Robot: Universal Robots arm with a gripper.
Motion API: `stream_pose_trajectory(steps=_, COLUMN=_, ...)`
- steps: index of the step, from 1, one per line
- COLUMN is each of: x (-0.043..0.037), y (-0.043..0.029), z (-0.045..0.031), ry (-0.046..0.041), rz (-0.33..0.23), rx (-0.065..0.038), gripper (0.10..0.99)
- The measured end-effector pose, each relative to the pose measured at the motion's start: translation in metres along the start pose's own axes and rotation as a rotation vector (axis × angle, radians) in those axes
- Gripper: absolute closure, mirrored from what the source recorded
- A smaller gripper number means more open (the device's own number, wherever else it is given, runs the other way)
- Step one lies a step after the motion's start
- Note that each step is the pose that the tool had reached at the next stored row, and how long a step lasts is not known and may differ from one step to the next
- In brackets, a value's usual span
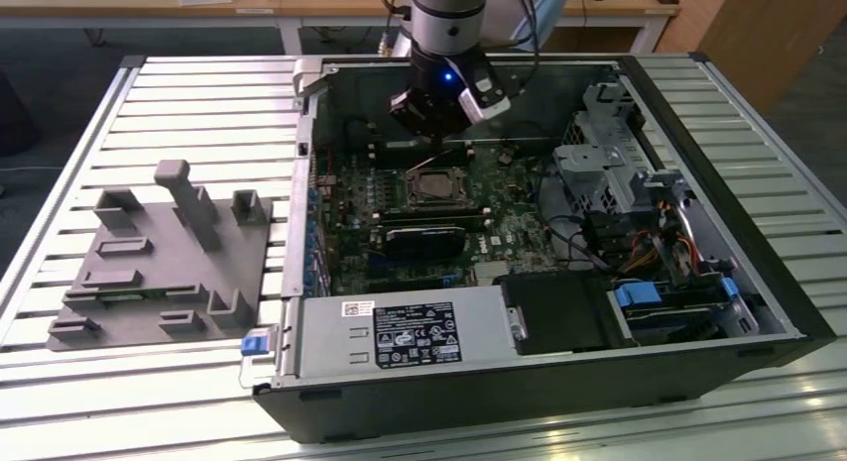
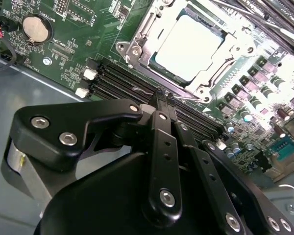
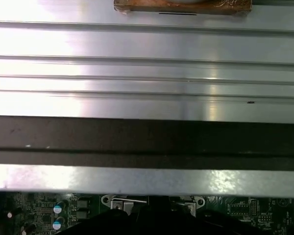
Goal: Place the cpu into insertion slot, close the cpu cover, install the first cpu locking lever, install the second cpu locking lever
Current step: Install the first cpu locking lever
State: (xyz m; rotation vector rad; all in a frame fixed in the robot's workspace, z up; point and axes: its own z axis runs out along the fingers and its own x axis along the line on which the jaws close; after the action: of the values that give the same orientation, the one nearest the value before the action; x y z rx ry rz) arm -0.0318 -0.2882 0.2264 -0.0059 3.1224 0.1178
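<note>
Ribbed metal tabletop [image 1: 159,94] is occupied by an open computer case [image 1: 741,283]; closed gripper [image 2: 162,93] fingertips are held just beside the seated cpu [image 2: 188,46], empty.

Surface: a ribbed silvery metal surface [image 1: 198,94] is carrying everything.
Middle: an open computer case [image 1: 530,382] is lying on it.
Exterior view's left: a grey fixture block [image 1: 159,273] is sitting beside the case.
</note>
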Motion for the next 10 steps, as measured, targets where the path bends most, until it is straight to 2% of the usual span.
stream_pose_trajectory(steps=10, x=-0.0063, y=0.0006, z=0.0067, ry=0.0002, rz=0.000, rx=0.000, gripper=0.980)
